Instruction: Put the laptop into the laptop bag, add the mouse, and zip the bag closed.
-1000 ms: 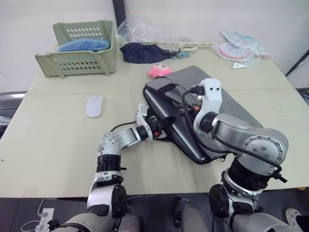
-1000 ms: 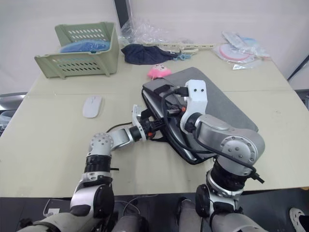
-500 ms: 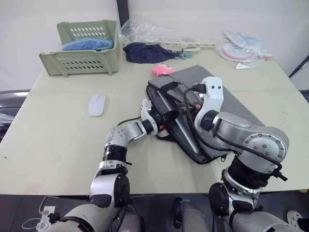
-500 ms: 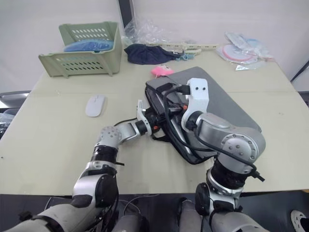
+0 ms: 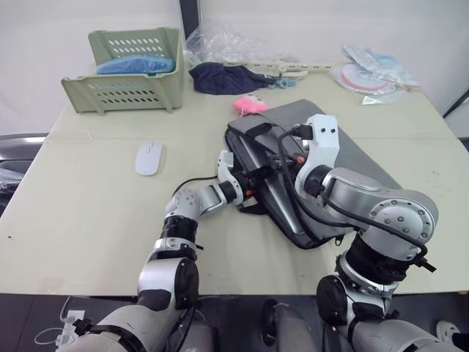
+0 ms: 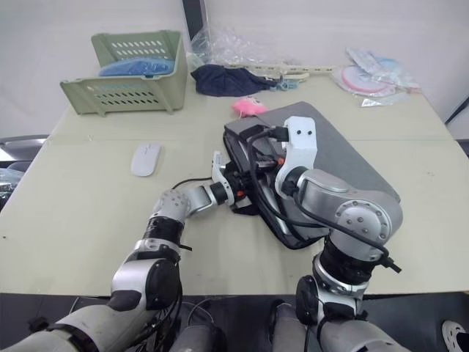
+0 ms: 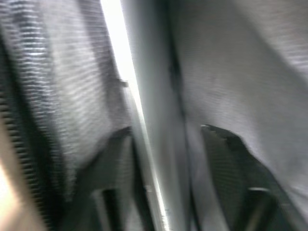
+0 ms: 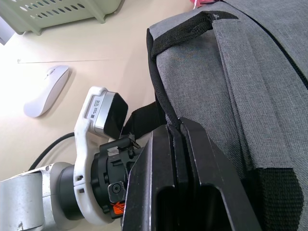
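The grey laptop bag (image 5: pixel 359 158) lies flat on the table, right of the middle. My left gripper (image 5: pixel 253 178) is at the bag's left edge; in the left wrist view its fingers (image 7: pixel 115 159) stand open among grey fabric, with a pale strip between them. I cannot tell whether that strip is the laptop, which is otherwise hidden. My right gripper (image 8: pixel 174 126) is shut on the black-trimmed edge of the bag's opening, just above the left gripper. The white mouse (image 5: pixel 149 158) rests on the table to the left, apart from both grippers.
A green basket (image 5: pixel 128 70) holding a blue item stands at the back left. A dark cloth (image 5: pixel 220 77), a pink plush toy (image 5: pixel 250 104) and clear plastic wrap lie behind the bag. Packets (image 5: pixel 366 73) sit at the back right.
My left gripper's fingers have opened, and the left arm has pushed a little further toward the bag's edge. The right gripper keeps its hold on the edge of the bag's opening.
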Available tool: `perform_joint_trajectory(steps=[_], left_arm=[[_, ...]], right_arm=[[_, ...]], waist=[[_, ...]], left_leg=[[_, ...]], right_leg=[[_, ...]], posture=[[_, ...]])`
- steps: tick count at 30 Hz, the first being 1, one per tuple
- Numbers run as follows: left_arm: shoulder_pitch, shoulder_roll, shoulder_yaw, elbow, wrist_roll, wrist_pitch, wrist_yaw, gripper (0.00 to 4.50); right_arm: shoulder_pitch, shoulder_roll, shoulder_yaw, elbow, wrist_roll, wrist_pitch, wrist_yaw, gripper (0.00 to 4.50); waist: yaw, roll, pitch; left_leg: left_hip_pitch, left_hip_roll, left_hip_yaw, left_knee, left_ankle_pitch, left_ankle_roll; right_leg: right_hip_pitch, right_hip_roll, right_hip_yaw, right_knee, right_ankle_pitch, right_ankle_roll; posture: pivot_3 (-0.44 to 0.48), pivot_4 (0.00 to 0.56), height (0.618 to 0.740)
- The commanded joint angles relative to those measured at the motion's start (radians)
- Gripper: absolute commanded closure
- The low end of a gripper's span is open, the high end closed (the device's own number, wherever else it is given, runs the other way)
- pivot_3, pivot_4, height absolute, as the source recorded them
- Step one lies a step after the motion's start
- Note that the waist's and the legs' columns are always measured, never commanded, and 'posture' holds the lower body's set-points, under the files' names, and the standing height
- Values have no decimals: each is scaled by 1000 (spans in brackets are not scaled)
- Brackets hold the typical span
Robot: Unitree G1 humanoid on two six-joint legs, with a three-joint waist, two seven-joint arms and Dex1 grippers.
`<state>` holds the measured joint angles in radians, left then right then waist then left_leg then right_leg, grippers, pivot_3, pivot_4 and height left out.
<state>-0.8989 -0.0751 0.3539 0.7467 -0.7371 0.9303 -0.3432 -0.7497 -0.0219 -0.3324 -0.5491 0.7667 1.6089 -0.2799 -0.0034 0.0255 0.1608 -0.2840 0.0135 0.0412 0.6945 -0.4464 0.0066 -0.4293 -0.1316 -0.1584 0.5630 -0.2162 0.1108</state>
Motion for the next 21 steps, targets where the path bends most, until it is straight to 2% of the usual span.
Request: perform_joint_trajectory(steps=[1, 6, 9, 11, 18, 21], left_arm=[[40, 27, -25, -43, 22, 62, 14, 33], [116, 79, -51, -254, 8, 176, 38, 33], [178, 154, -57, -453, -18, 272, 60, 33], [195, 183, -55, -527, -29, 308, 66, 33], [198, 243, 38, -739, -124, 442, 133, 33], [163, 309, 62, -805, -155, 453, 118, 33]], right_arm=[[-17, 3, 6, -28, 17, 5, 3, 4500], [-6, -1, 6, -30, 15, 5, 7, 4500], [5, -4, 7, -30, 16, 5, 12, 4500], [7, -5, 7, -28, 15, 5, 15, 4500], [5, -16, 9, -11, 11, 5, 29, 4500], [9, -28, 11, -7, 5, 5, 40, 4500]], waist=[[0, 0, 0], [-11, 0, 0], [-26, 0, 0], [-30, 0, 0], [-31, 0, 1], [-32, 0, 1]], left_leg=[[1, 0, 0, 0, 0, 0], [0, 0, 0, -1, 0, 0], [0, 1, 0, -2, 0, 0], [0, 1, 0, -3, 0, 0], [0, 1, -1, -3, 0, 0], [0, 1, -1, -4, 0, -1]], right_leg=[[-1, 0, -1, -1, 0, 0], [0, 0, 0, -1, 0, 0], [0, 1, 0, -1, 0, 0], [0, 1, 0, -2, 0, 0], [-4, 1, 0, -2, 0, 0], [-4, 2, 0, -2, 0, 0]], posture=[[0, 150, 740], [0, 150, 740], [0, 150, 740], [0, 150, 740], [0, 150, 740], [0, 150, 740]])
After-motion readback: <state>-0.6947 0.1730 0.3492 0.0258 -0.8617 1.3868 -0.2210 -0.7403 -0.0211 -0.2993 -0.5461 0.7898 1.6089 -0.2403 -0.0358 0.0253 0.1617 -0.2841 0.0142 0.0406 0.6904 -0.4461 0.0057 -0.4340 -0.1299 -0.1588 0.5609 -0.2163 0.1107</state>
